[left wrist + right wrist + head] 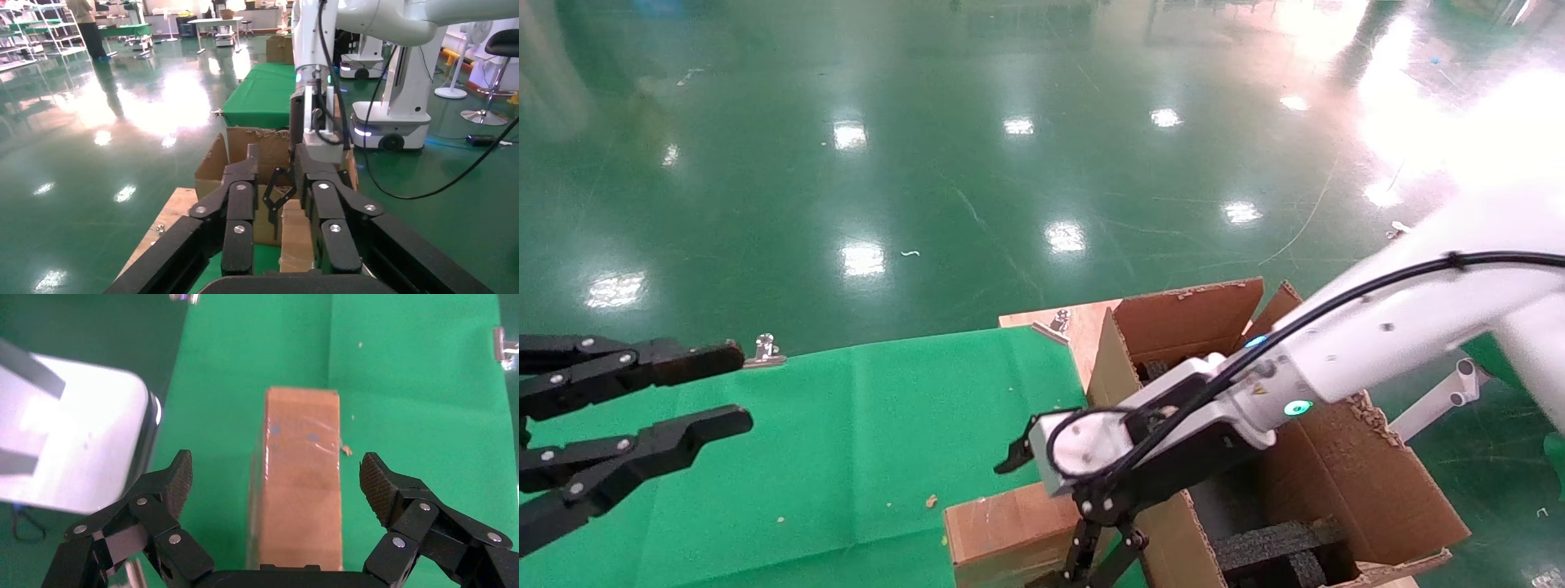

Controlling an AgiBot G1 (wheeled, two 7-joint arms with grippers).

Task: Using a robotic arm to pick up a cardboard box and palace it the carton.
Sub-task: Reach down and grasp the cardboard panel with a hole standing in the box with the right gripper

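The slim brown taped cardboard box [1009, 527] lies on the green cloth beside the carton; it also shows in the right wrist view [303, 490] and in the left wrist view [298, 239]. The white right arm reaches down over it. Its black gripper [1101, 572] is open, and in the right wrist view [276, 481] its fingers stand apart on either side of the box, not touching it. The large carton [1336, 465] with ragged flaps stands just right of the box, with black foam blocks [1271, 543] inside. My left gripper [731, 388] is open and empty at the far left.
A green cloth [846, 425] covers the table. A wooden board [1083, 327] shows at its far corner, with metal clips [764, 351] on the far edge. A white body [73, 435] shows beside the cloth in the right wrist view. Shiny green floor lies beyond.
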